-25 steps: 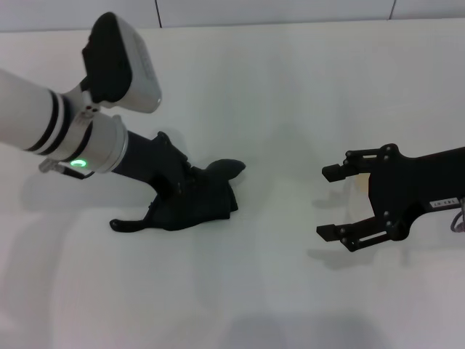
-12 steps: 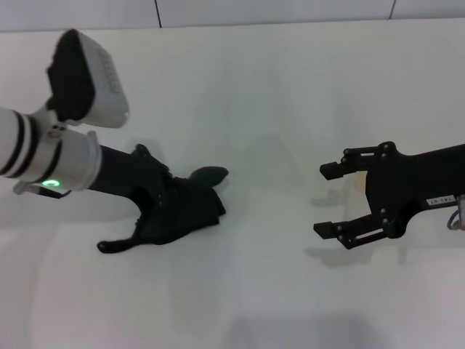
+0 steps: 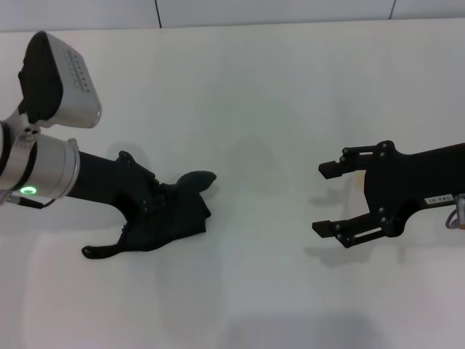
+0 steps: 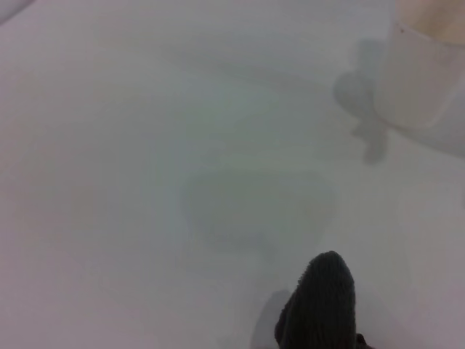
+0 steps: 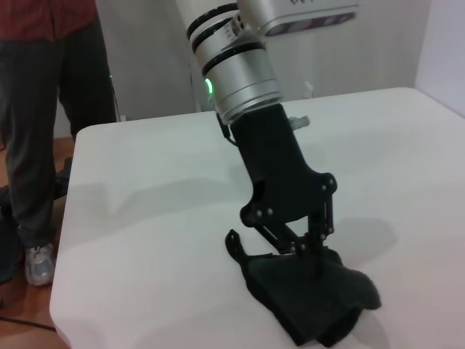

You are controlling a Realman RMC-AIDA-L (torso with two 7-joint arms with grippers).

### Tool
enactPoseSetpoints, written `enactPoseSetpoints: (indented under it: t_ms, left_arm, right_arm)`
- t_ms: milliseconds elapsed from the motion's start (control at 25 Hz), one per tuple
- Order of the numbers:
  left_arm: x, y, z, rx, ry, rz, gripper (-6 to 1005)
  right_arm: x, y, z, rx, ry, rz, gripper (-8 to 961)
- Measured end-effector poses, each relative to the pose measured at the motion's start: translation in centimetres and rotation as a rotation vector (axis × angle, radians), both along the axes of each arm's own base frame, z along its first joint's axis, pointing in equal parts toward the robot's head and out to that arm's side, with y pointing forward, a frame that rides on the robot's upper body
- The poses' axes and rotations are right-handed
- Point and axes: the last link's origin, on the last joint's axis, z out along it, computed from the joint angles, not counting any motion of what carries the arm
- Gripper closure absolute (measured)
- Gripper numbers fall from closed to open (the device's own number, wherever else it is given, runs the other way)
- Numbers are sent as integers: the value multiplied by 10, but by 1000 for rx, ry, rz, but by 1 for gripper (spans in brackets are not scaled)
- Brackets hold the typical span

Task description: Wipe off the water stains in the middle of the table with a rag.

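The dark grey rag [image 3: 174,214] lies bunched on the white table [image 3: 261,87], left of the middle. My left gripper [image 3: 142,229] is pressed down on it and shut on it. A strip of the cloth sticks out on the table, and one black finger is buried in the folds. The right wrist view shows the same grip on the rag [image 5: 312,298]. A rag tip [image 4: 320,298] shows in the left wrist view. A small orange blot shows at the right edge of the head view. My right gripper [image 3: 328,201] hovers open and empty at the right.
A translucent whitish cup [image 4: 421,80] stands on the table beyond the rag in the left wrist view. A person in dark trousers [image 5: 43,131] stands beside the table. The table's edge [image 5: 65,291] shows in the right wrist view.
My left gripper has dragged the rag across the table to the left and a little nearer over the last second. The right gripper has barely moved.
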Motion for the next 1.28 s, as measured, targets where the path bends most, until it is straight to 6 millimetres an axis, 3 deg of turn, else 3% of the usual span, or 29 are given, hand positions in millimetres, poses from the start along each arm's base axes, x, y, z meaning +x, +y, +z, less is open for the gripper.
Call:
enactPoseSetpoints:
  t_ms: [240,720,840,1120,1280]
  left_arm:
    - [0,-1,1,3,-13,17,895]
    - [5,2,9,40,-36,31,500]
    - [8,-1,13,40,-48,-3,327]
    - [27,-32,40,-29,-259,-158,109]
    - [29,-49,48,-88,-304,-188,111]
  right_arm:
    - [-1,0,1,3,0,3,96]
    - [-2,0,1,3,0,3,96]
    - [-1,0,1,4,1,1,96]
    - [3,1,1,7,-1,-16,96]
    - [6,1,0,4,-3,-27,96]
